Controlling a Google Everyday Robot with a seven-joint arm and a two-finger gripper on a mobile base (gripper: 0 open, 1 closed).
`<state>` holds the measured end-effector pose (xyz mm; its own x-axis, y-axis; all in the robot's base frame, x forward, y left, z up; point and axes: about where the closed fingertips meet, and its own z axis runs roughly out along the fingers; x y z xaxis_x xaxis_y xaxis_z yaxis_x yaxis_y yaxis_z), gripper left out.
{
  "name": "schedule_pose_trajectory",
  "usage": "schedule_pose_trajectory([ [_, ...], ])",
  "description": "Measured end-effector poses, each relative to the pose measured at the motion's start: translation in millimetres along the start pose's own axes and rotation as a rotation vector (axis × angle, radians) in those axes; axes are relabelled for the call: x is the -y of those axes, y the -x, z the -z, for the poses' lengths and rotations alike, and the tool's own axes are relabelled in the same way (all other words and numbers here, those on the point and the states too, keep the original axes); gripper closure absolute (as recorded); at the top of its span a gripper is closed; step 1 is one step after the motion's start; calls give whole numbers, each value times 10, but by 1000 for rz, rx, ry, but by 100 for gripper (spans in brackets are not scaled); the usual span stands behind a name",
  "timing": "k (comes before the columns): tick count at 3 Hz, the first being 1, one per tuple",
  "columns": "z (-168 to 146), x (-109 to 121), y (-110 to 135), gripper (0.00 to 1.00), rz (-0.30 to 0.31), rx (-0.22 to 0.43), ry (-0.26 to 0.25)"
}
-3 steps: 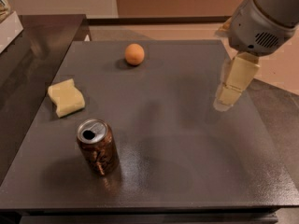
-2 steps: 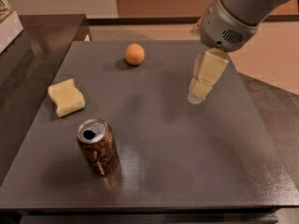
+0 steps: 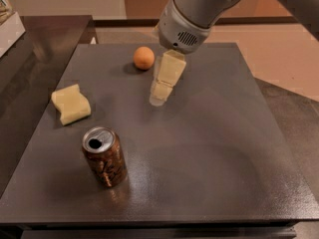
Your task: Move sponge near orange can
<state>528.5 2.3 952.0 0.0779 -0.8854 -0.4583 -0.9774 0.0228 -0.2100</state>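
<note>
gripper [image 3: 158, 98] hangs over the middle of the table [image 3: 224, 148], just beside the orange fruit [image 3: 143, 58], carrying nothing; whether it is apart or closed cannot be told. sponge [image 3: 71, 104] lies near the left edge, apart from the orange can [image 3: 104, 157]. risks, as judged: an off-centre grasp lets the soft sponge slip; a low carry topples the can; a stray sweep sets the fruit rolling.

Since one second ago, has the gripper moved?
Yes. The gripper has swung left, from the right side of the table to just right of the orange fruit, which stayed put.
</note>
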Motion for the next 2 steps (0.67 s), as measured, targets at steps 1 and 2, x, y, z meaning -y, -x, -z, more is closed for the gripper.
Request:
schedule_pose_trajectory([
  [1,-325,3,374,0,63,42,34],
  [2,-610,9,658,0,110,69,64],
])
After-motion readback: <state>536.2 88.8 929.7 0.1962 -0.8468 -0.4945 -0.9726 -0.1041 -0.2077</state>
